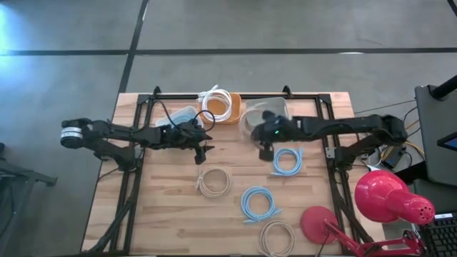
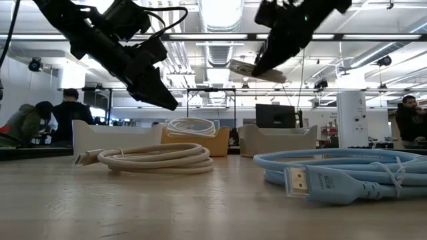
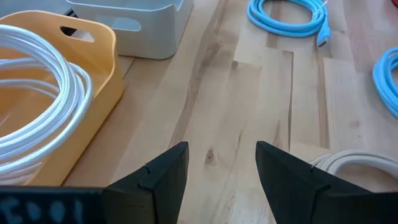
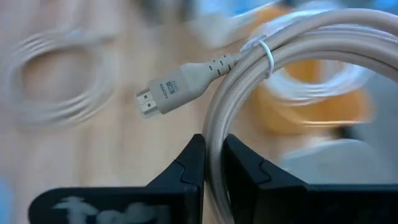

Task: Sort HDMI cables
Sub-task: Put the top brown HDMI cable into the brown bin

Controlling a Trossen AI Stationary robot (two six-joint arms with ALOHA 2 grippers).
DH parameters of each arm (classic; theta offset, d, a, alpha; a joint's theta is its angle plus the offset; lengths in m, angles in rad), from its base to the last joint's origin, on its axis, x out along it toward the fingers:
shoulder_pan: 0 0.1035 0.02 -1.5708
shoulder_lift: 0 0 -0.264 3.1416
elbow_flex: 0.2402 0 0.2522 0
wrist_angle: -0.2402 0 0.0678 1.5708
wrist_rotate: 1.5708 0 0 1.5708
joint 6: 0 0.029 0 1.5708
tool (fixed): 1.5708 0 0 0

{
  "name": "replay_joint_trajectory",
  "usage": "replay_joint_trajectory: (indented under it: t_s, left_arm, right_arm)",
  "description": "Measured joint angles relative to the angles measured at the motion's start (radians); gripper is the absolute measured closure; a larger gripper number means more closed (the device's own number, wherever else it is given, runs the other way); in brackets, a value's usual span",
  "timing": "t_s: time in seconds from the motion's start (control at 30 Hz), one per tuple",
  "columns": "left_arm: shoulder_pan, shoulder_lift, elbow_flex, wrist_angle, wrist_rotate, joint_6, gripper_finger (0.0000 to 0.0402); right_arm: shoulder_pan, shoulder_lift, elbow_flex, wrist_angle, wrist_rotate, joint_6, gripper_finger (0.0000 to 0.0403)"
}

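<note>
My right gripper (image 4: pixel 213 165) is shut on a beige HDMI cable coil (image 4: pixel 292 43) and hangs high over the table in the low view (image 2: pixel 267 63), near the grey bin (image 1: pixel 265 113). My left gripper (image 3: pixel 221 168) is open and touches nothing. It hovers above bare wood (image 1: pixel 203 151) between the orange bin (image 1: pixel 227 107) and a beige coil (image 1: pixel 213 182) lying flat on the table. A white coil (image 3: pixel 37 93) lies inside the orange bin. Two light blue coils (image 1: pixel 288 161) (image 1: pixel 259 203) and another beige coil (image 1: pixel 277 237) lie flat on the table. My right gripper pinches the beige coil's bundled strands (image 4: pixel 214 140) between its two fingers, which lie across the strands. The coil is lifted clear of the table. Its plug (image 4: pixel 168 93) sticks out free beside a thin tie (image 4: pixel 266 53) around the loops.
A pale bin (image 1: pixel 182 116) stands left of the orange one at the far edge. A red desk lamp (image 1: pixel 389 196) with a round base (image 1: pixel 321 221) sits at the table's near right corner. Black frame rails (image 1: pixel 136 164) run along both sides. People sit in the room behind (image 2: pixel 67 110).
</note>
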Motion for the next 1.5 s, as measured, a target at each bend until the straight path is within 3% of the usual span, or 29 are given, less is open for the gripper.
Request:
replay_joint_trajectory:
  t_s: [0.17,0.3,0.4,0.73,1.13,1.5]
  left_arm:
    - [0.0,0.0,0.0,0.006,0.0,0.0,0.0193]
    - [0.0,0.0,0.0,0.008,0.0,0.0,0.0193]
    - [0.0,0.0,0.0,0.008,0.0,0.0,0.0193]
    - [0.0,0.0,0.0,0.018,-0.001,0.0,0.0193]
    - [0.0,0.0,0.0,0.024,0.0,0.0,0.0193]
    - [0.0,0.0,0.0,0.023,0.0,0.0,0.0193]
  right_arm:
    - [-0.116,-0.086,-0.223,0.368,0.069,0.026,0.0369]
    - [-0.201,-0.08,-0.378,0.654,0.071,0.072,0.0369]
    - [-0.251,-0.054,-0.443,0.774,0.071,0.144,0.0369]
    - [-0.321,0.078,-0.476,0.807,0.095,0.179,0.0369]
    - [-0.32,0.286,-0.382,0.812,0.193,0.225,0.0368]
    - [-0.319,0.337,-0.302,0.754,0.195,0.222,0.0289]
